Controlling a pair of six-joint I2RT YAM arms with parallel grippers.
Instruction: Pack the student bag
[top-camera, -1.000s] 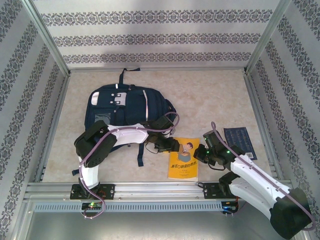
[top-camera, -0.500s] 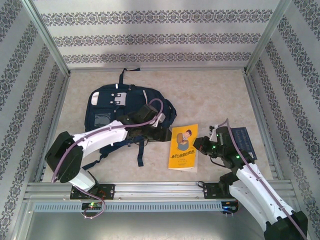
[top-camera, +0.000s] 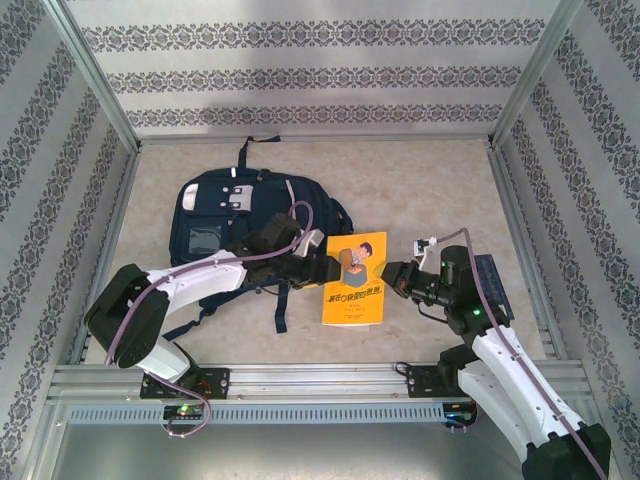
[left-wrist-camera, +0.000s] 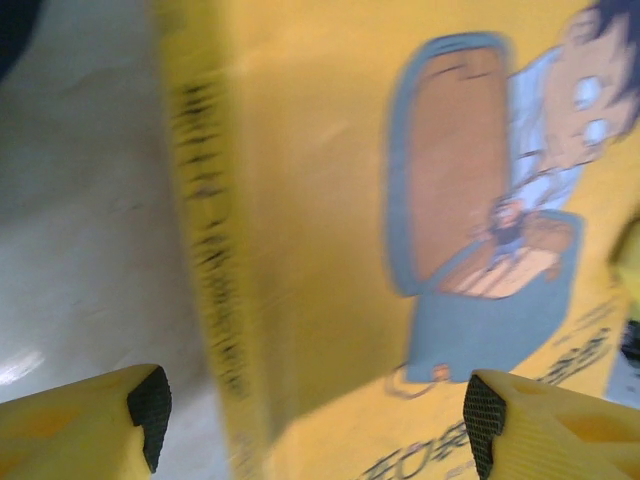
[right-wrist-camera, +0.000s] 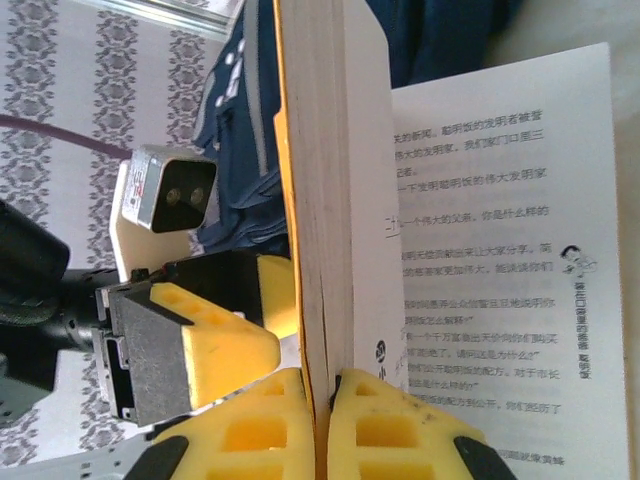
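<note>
On your left, the bag (top-camera: 225, 215) is lying flat on the table (top-camera: 420, 190), back left of centre, with its straps trailing toward you. Your left arm is reaching across the bag's near right corner, and the left gripper (top-camera: 325, 268) is sitting at the left edge of the yellow book (top-camera: 355, 280). In the left wrist view, the left gripper (left-wrist-camera: 318, 420) is standing apart, one finger on each side of the spine and front cover of the yellow book (left-wrist-camera: 330, 200). You cannot tell whether either finger is touching it. The yellow book is sitting just right of the bag, with its cover facing the top camera and its upper left corner close to the bag's right edge. On its right side, the right gripper (top-camera: 397, 277) is pinching the book's edge. In the right wrist view, the right gripper (right-wrist-camera: 320, 385) is clamping tight on the yellow book (right-wrist-camera: 320, 200), and a printed page (right-wrist-camera: 480, 250) is falling open to the right. Far right, a blue book (top-camera: 492, 285) is lying on the table, partly under your right arm.
</note>
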